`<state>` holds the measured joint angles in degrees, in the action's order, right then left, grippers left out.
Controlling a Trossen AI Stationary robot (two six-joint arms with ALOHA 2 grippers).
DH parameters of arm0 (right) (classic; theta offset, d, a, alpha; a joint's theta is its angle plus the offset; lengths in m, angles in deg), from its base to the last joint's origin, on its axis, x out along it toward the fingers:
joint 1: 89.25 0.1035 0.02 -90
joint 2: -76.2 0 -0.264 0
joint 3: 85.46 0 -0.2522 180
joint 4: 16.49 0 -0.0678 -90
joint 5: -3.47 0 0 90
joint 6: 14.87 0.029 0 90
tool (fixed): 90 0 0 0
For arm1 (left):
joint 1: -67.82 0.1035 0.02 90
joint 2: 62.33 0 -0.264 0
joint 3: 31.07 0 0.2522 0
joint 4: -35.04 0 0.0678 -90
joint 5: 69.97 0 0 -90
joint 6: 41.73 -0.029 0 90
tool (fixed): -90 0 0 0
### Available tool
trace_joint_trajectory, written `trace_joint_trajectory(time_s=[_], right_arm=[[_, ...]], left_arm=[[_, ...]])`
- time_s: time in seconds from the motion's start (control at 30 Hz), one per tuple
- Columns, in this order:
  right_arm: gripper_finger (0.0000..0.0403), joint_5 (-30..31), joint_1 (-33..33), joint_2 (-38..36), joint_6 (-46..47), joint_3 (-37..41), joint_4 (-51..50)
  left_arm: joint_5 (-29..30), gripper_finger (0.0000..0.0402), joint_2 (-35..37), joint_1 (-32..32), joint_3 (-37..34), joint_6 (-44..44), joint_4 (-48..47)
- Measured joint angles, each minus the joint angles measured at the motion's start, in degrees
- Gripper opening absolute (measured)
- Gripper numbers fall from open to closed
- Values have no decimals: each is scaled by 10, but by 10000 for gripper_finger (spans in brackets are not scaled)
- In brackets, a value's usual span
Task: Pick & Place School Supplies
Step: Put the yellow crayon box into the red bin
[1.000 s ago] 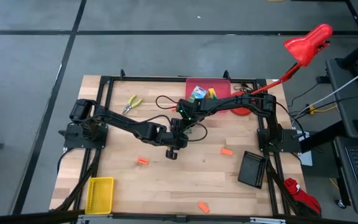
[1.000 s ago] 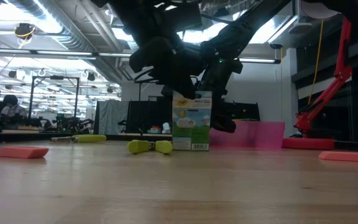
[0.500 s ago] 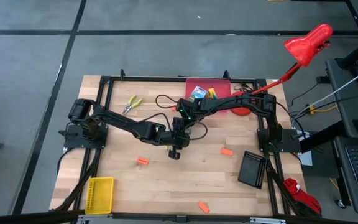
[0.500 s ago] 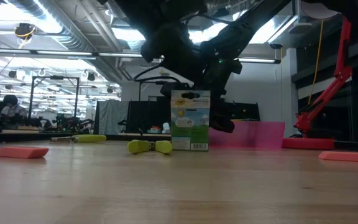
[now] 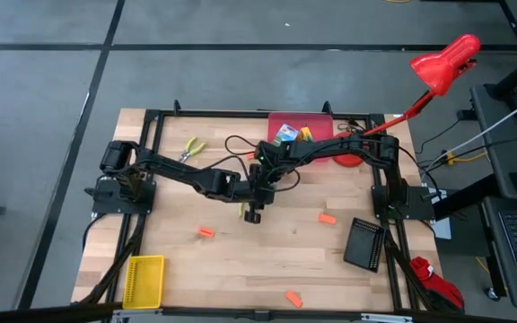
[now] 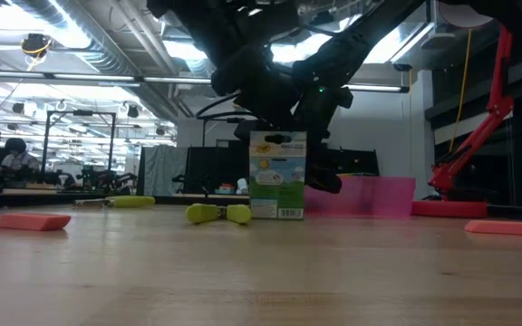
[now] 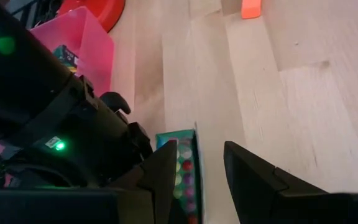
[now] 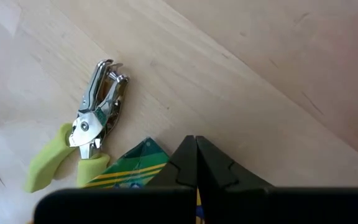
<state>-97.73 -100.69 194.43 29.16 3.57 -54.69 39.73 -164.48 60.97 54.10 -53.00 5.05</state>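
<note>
Left gripper point(image 5: 252, 213) has shifted right, fingers parted over one upright crayon box point(image 6: 278, 176) mid-table, not gripping. Right gripper point(image 8: 196, 163) shut, empty. Counted: two pliers point(image 5: 189, 149) point(image 8: 82, 138), four orange sticks point(image 5: 205, 232).

No lettering can be made out anywhere. The upright crayon box point(image 6: 278, 176) carries a printed front with a dark band at its top, but its print is too small to read.
</note>
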Motion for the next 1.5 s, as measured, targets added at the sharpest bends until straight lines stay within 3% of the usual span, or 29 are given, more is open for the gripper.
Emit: trace_joint_trajectory(time_s=[0.47, 1.07, 1.5], right_arm=[[0, -2, 0, 0, -1, 0, 4], [0, 2, 0, 0, 5, 0, 6], [0, -2, 0, 0, 5, 0, 9]], left_arm=[[-18, 132, 0, 4, 0, 2, -5], [1, 130, -24, 5, 1, 14, -12], [13, 36, -24, 6, 1, 32, -8]])
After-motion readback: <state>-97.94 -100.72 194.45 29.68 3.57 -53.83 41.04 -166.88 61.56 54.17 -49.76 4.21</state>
